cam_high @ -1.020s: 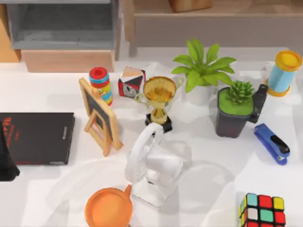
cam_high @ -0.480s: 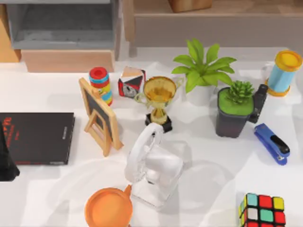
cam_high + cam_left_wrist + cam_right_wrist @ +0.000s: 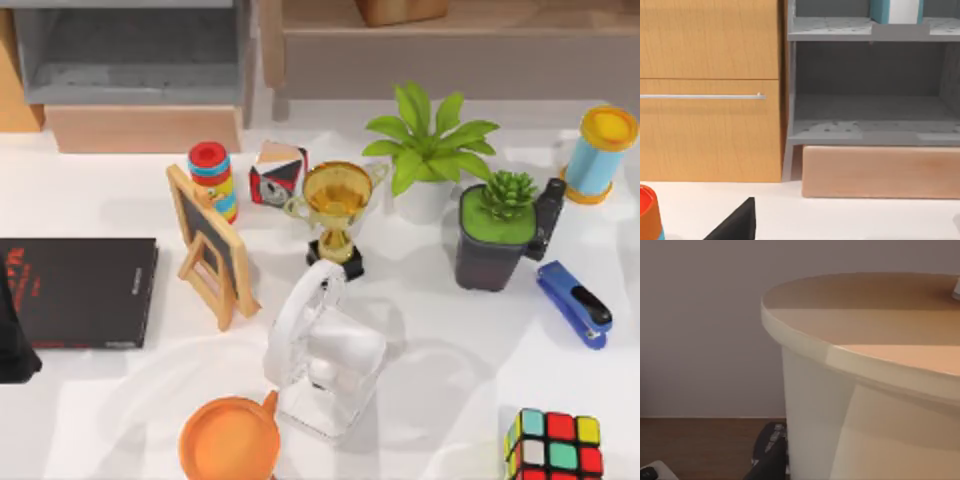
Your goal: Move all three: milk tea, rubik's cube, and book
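1. The pale shape beside the spool (image 3: 598, 150) at the bench's far right edge is gone. The milk tea (image 3: 850, 390) looms close to our right wrist, likely lifted.
2. The book (image 3: 80, 290) at the left edge and the rubik's cube (image 3: 555, 445) at the near right corner are unmoved.
3. We cannot tell the jaw state of either arm.

The bench (image 3: 120, 410) lies bare in front of the book (image 3: 80, 291) and between the fan (image 3: 322, 350) and the rubik's cube (image 3: 555, 446). The chalkboard (image 3: 210, 245) stands just right of the book. Trophy (image 3: 336, 210), leafy plant (image 3: 428, 150), succulent pot (image 3: 497, 240) and stapler (image 3: 573, 303) crowd the middle and right.
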